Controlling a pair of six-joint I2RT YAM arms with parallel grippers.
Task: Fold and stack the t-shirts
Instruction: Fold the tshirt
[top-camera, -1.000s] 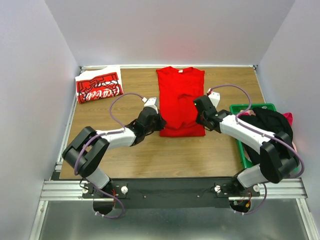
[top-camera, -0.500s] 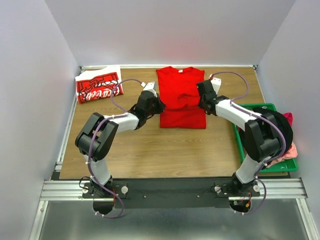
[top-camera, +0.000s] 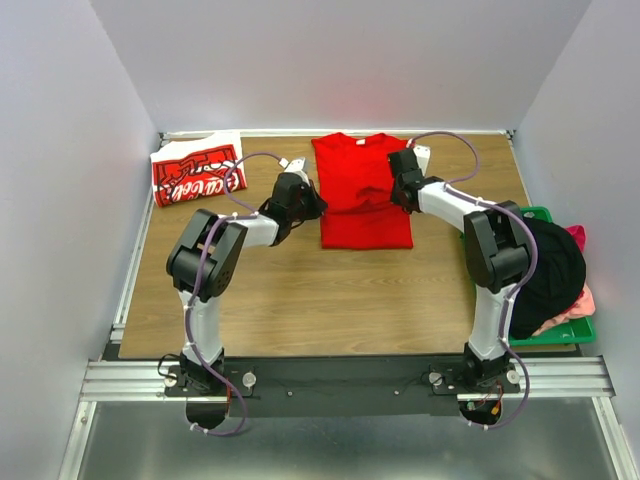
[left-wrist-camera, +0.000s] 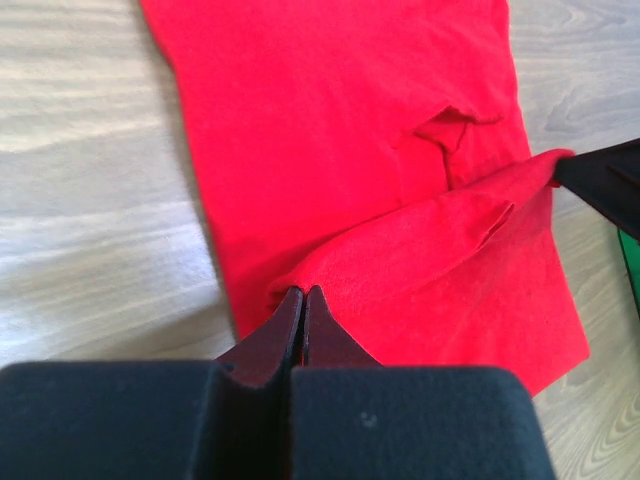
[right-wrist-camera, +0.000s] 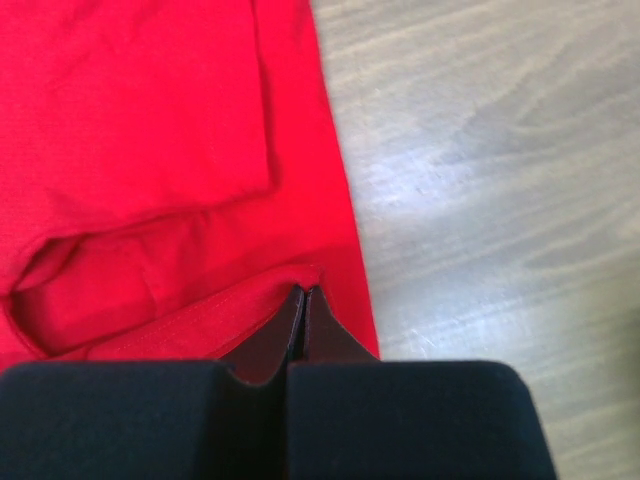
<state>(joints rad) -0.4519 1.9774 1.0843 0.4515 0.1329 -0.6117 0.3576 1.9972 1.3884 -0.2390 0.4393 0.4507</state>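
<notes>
A plain red t-shirt (top-camera: 362, 190) lies in the middle of the table's far half, its bottom hem lifted and carried over the body. My left gripper (top-camera: 318, 203) is shut on the hem's left corner (left-wrist-camera: 300, 285). At the shirt's right edge my right gripper (top-camera: 397, 195) is shut on the hem's other corner (right-wrist-camera: 305, 285). The lifted hem spans between both grippers (left-wrist-camera: 440, 240). A folded white t-shirt with a red Coca-Cola print rests at the far left corner.
A green crate (top-camera: 560, 320) stands at the table's right edge, with dark and pink clothes (top-camera: 550, 265) heaped in it. White walls close off the back and both sides. Bare wood (top-camera: 330, 300) stretches from the shirt to the near edge.
Both grippers have moved toward the far side, pulling the red shirt's bottom hem up over its body. The shirt now looks shorter, and both arms reach further out.
</notes>
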